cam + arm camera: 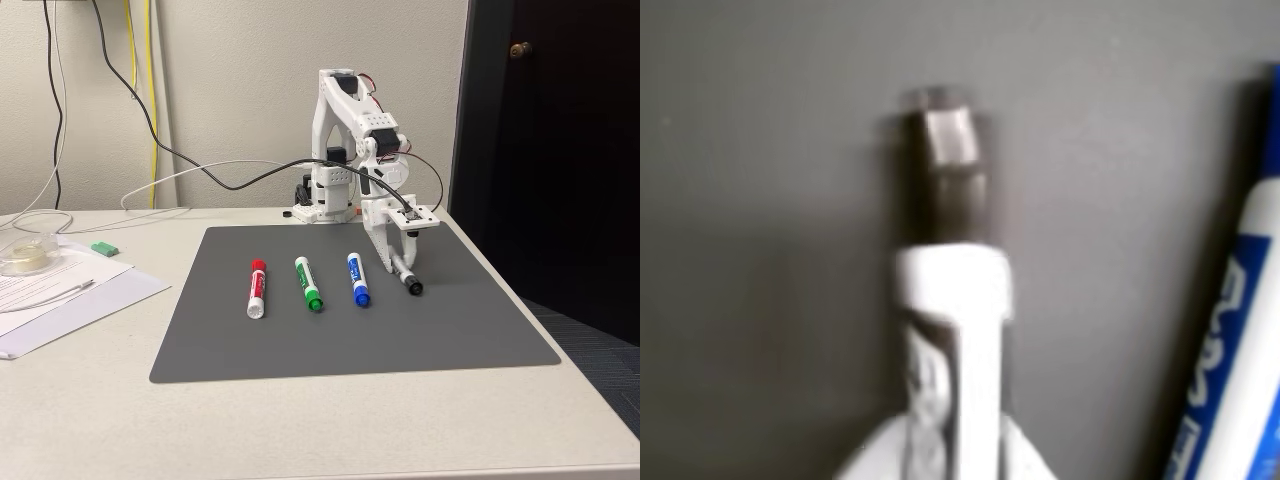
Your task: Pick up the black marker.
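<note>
In the fixed view, the gripper is closed around the black marker at the gray mat's right side, its black cap poking toward five o'clock. The blue marker lies just beside it at nine o'clock. The mat covers a white table before a beige wall.

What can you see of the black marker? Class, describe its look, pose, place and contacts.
The black marker is short, with a black cap facing the camera in the fixed view. It lies on the grey mat, rightmost in the row, right of the blue marker. The white gripper is down around its barrel, apparently closed on it. The wrist view is blurred.
</note>
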`<state>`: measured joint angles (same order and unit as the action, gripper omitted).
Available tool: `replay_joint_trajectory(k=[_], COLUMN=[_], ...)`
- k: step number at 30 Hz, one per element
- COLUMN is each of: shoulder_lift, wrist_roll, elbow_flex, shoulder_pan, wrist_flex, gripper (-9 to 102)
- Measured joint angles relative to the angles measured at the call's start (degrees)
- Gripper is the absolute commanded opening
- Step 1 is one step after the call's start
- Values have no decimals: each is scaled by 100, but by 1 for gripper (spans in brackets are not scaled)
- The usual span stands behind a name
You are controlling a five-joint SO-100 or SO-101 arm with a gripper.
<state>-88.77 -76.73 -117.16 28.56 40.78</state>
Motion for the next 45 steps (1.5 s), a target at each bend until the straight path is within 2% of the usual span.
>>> replay_joint_trajectory(k=[26,34,41,45], shoulder_lift=[-158,-729,-1564,-2355], wrist_roll=[308,431,756,1556], elbow_flex=[-9,-18,18,158], shoulder_pan=[18,-79,-158,-325], wrist_flex=[-26,413,668,650], gripper=[0,0,0,0])
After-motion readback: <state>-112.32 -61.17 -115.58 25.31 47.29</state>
